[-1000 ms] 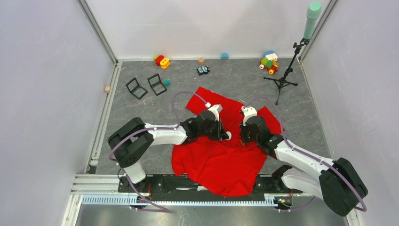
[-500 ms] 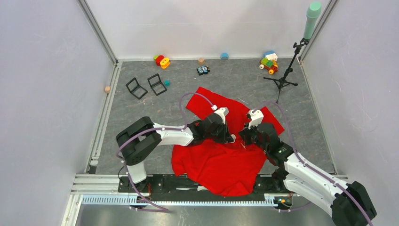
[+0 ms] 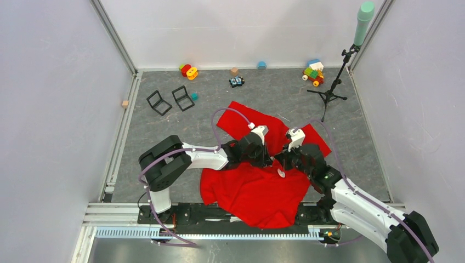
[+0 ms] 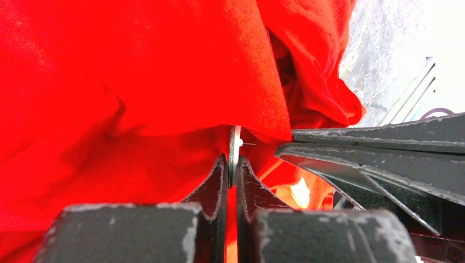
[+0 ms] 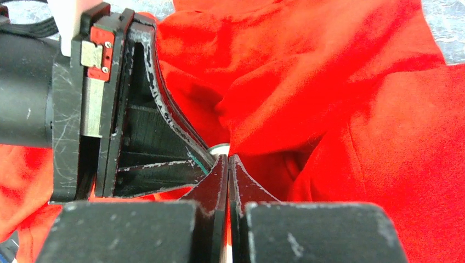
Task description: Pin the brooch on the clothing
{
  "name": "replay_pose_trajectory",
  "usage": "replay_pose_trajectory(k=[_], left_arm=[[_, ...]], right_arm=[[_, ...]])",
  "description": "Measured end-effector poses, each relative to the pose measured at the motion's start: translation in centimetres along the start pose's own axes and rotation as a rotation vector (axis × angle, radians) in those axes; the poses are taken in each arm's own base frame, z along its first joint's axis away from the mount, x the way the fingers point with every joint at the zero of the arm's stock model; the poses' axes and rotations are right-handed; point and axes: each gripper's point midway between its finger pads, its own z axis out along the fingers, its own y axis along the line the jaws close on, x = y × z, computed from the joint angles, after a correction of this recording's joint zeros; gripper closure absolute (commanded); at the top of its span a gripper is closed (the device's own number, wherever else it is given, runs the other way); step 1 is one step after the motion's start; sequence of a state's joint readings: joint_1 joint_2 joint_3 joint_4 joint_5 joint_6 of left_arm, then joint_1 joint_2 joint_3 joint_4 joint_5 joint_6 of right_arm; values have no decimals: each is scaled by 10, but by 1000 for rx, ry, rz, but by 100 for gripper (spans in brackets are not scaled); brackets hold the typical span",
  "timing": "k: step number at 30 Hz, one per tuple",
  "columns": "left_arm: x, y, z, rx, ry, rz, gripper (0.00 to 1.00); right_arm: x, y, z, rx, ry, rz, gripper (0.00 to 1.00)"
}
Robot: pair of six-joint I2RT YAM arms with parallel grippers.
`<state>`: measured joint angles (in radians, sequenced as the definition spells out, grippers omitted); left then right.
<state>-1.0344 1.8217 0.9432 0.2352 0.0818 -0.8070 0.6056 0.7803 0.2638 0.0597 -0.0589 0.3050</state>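
Note:
The red T-shirt (image 3: 257, 189) lies crumpled on the grey floor between my arms. My left gripper (image 3: 272, 164) is shut on the brooch (image 4: 234, 147), a thin silver disc seen edge-on, its pin pointing right. The brooch shows as a small white spot in the top view (image 3: 281, 173). My right gripper (image 3: 281, 165) faces the left one, tips almost touching. In the right wrist view it (image 5: 227, 159) is shut on a raised fold of the shirt (image 5: 307, 109), with the disc's edge (image 5: 221, 148) just behind the tips. The shirt's collar tag is hidden.
Two black frames (image 3: 170, 100), coloured toy blocks (image 3: 188, 70), a small toy car (image 3: 236, 81) and a block vehicle (image 3: 313, 72) lie along the back. A tripod stand (image 3: 330, 87) with a green-topped pole stands back right. White walls enclose the cell.
The left gripper moved slightly right and down over the shirt. The brooch in the left gripper travelled down-right, closer to the right gripper's tips. The right arm rose a little and turned its gripper.

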Motion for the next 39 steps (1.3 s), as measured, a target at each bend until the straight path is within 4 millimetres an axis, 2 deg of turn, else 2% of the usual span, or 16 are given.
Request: replay_pose_trajectory(k=[7, 16, 35, 39], left_arm=[[-5, 3, 0, -18, -27, 0, 98], [-8, 2, -2, -20, -46, -9, 98], [-5, -1, -12, 37, -79, -55, 98], [-4, -3, -12, 54, -74, -54, 98]], right_arm=[[9, 3, 1, -25, 22, 1, 100], [11, 9, 1, -63, 29, -6, 100], [32, 6, 6, -68, 58, 1, 100], [33, 6, 6, -72, 55, 8, 87]])
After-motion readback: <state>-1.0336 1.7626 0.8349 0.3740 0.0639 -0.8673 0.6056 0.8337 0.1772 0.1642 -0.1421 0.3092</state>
